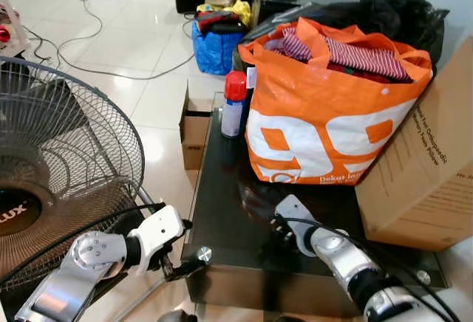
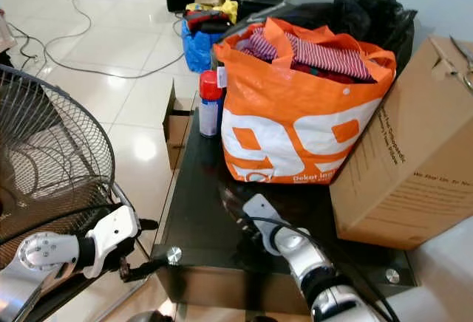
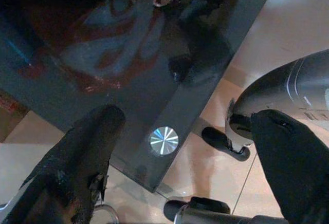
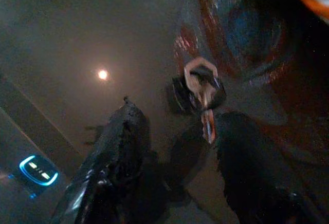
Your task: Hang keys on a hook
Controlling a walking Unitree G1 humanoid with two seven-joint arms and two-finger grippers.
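A: The keys (image 4: pixel 201 88), where are they right now?

B: Lying flat on the dark glass tabletop (image 1: pixel 222 211), a silver key on a small dark fob. In the right wrist view they sit just ahead of the right tool (image 4: pixel 175 131), between the lines of its two black fingers (image 4: pixel 121 142) and near the tip of one of them.

A: Has the right tool got them?

B: No. Its fingers are spread apart with nothing between them, and the keys rest on the glass. From the head cameras the right arm reaches low over the tabletop, in front of the orange shopping bag (image 1: pixel 325 115).

A: And the left tool (image 3: pixel 180 147)?

B: Also spread wide and holding nothing. It hangs by the near left corner of the tabletop, over the round metal stud (image 3: pixel 163 140) set in that corner, with pale floor tiles beneath.

A: What else is on the tabletop?

B: The orange bag, stuffed with striped red cloth, stands at the middle. A cardboard box (image 1: pixel 425 167) leans against its right side, and a spray can with a red cap (image 1: pixel 233 104) stands upright just left of the bag. A big wire-caged fan (image 1: pixel 59 167) stands on the floor to the robot's left.
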